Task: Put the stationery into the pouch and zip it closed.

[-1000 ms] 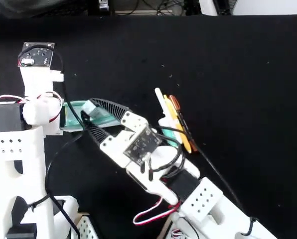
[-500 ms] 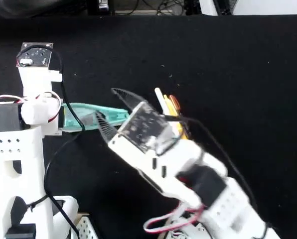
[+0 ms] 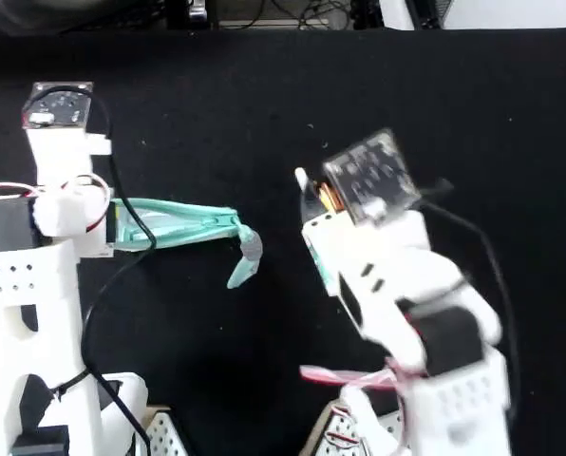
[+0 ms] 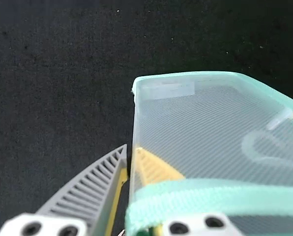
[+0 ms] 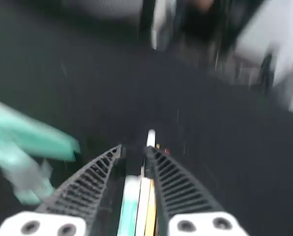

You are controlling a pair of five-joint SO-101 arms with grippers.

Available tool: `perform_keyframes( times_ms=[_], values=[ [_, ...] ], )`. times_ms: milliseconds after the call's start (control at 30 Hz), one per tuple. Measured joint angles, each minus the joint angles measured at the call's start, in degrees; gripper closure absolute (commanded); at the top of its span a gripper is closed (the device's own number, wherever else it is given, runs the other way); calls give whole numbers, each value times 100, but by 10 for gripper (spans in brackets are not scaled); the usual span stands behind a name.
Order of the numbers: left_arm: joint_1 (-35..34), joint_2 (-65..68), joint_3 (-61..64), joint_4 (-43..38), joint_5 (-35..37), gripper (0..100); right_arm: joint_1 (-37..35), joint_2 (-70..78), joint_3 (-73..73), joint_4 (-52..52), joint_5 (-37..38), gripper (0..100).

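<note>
The mint-green translucent pouch (image 3: 183, 224) hangs off the table, with my left gripper (image 3: 122, 228) shut on one end. Its zip pull and strap (image 3: 245, 256) dangle from the free end. In the left wrist view the pouch (image 4: 210, 132) sits across my left gripper (image 4: 131, 157), one grey finger (image 4: 92, 189) beside it. The stationery (image 3: 307, 185), a bundle of white, yellow and orange pens, lies on the black table, partly under my right arm (image 3: 397, 275). My right gripper (image 5: 133, 150) is open, with its fingers either side of the stationery (image 5: 141, 196).
The black table (image 3: 473, 114) has free room to the right and far side. In the right wrist view the pouch (image 5: 28, 135) is off to one side. Both arm bases stand at the near edge. Cables and equipment lie beyond the table's far edge.
My right arm has left the pouch's free end and swung right over the stationery. The pouch now hangs narrower with its strap dangling. The left arm has barely moved.
</note>
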Motion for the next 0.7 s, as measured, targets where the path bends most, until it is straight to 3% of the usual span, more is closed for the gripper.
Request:
perform_keyframes(
  times_ms=[167, 267, 433, 700],
  values=[
    [-123, 0, 0, -44, 0, 970, 343, 44, 2163, -1345, -9, 881],
    [-123, 0, 0, -44, 0, 970, 378, 404, 2734, -1987, -9, 881],
    [-123, 0, 0, -44, 0, 970, 378, 1688, 2690, -2558, 0, 878],
    [-123, 0, 0, -44, 0, 970, 387, 4545, 1275, -2637, 0, 880]
  ],
)
